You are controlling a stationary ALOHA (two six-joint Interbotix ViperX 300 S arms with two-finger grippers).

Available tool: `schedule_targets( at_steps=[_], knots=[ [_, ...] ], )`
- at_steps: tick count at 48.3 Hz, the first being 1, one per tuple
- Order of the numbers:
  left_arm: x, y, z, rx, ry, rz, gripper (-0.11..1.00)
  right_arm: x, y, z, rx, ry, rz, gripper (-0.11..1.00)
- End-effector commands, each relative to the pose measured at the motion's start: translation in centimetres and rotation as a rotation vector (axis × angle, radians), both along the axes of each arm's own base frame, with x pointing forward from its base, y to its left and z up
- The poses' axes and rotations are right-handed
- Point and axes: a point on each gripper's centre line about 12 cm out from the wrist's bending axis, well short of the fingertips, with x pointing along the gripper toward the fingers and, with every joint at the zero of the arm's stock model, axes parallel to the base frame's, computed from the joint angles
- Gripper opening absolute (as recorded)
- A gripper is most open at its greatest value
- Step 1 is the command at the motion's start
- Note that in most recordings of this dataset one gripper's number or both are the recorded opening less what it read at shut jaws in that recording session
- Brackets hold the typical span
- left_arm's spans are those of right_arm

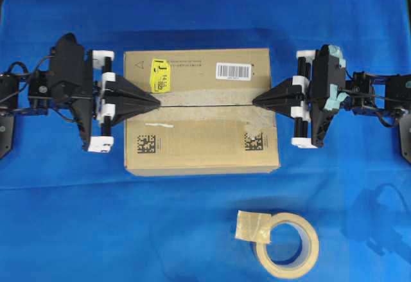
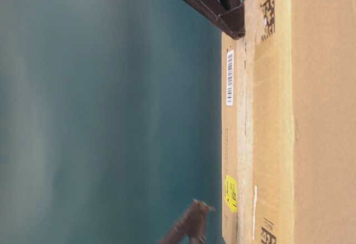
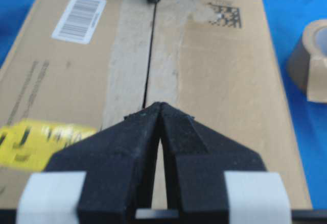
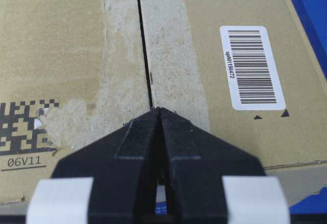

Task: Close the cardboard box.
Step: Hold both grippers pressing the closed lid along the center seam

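The cardboard box (image 1: 200,110) lies in the middle of the blue table, its top flaps folded flat and meeting along a dark centre seam (image 1: 205,103). It carries a yellow sticker (image 1: 159,76), a white barcode label (image 1: 233,70) and worn tape strips. My left gripper (image 1: 158,101) is shut, its tip over the seam at the box's left end. At the right end my right gripper (image 1: 255,101) is shut over the same seam. Both wrist views show the seam running away from the shut tips (image 3: 160,104) (image 4: 160,109), with nothing held between them.
A beige tape roll (image 1: 287,245) with a loose tab lies on the blue cloth (image 1: 96,230) in front of the box, right of centre; its edge shows at the right of the left wrist view (image 3: 310,63).
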Motion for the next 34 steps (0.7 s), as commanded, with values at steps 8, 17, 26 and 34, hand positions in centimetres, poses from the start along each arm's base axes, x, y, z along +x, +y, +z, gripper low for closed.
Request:
schedule_targets(
  at_steps=[8, 17, 26, 34],
  knots=[
    [-1.2, 0.1, -1.4, 0.022, -0.023, 0.004, 0.00, 0.2, -0.1, 0.4, 0.000, -0.018, -0.006, 0.00],
    [-1.2, 0.4, -2.5, 0.024, 0.008, 0.014, 0.00, 0.2, -0.1, 0.4, 0.001, -0.022, -0.007, 0.00],
    [-1.2, 0.5, -3.4, 0.023, 0.038, 0.018, 0.00, 0.2, -0.2, 0.5, 0.001, -0.023, -0.008, 0.00],
    [-1.1, 0.5, -3.4, 0.023, 0.040, 0.016, 0.00, 0.2, -0.1, 0.4, 0.001, -0.023, -0.007, 0.00]
  ],
)
